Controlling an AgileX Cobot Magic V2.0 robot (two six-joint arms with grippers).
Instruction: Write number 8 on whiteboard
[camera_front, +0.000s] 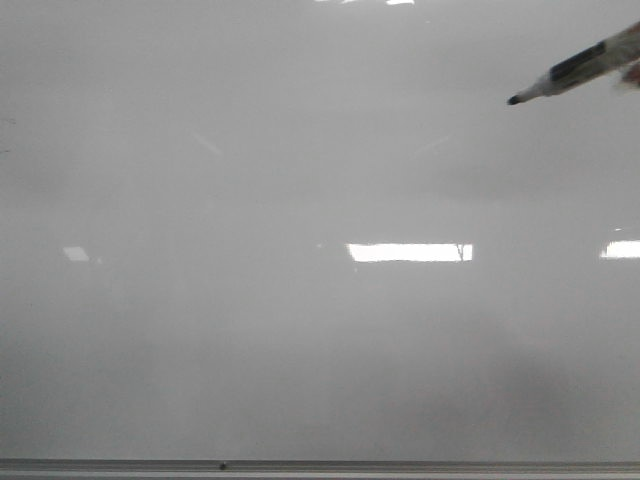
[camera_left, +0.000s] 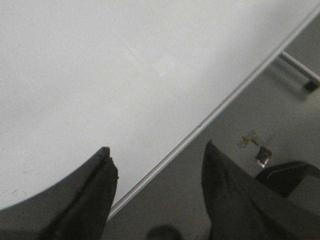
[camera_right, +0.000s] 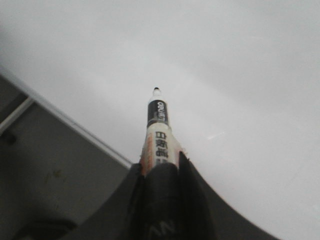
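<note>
The whiteboard (camera_front: 300, 180) is a large glossy pale grey board that fills the front view, with a thin grey rail (camera_front: 320, 466) along its bottom. No figure 8 shows on it. A black-tipped marker (camera_front: 575, 68) with a white and black barrel enters at the upper right, its tip pointing left, well clear of the board. In the right wrist view my right gripper (camera_right: 161, 162) is shut on the marker (camera_right: 158, 125). My left gripper (camera_left: 157, 150) is open and empty, over the board's lower rail (camera_left: 200, 125).
Bright rectangular light reflections (camera_front: 410, 252) lie across the board's middle. In the left wrist view a grey floor (camera_left: 235, 170) and a metal stand leg (camera_left: 300, 70) show beyond the rail.
</note>
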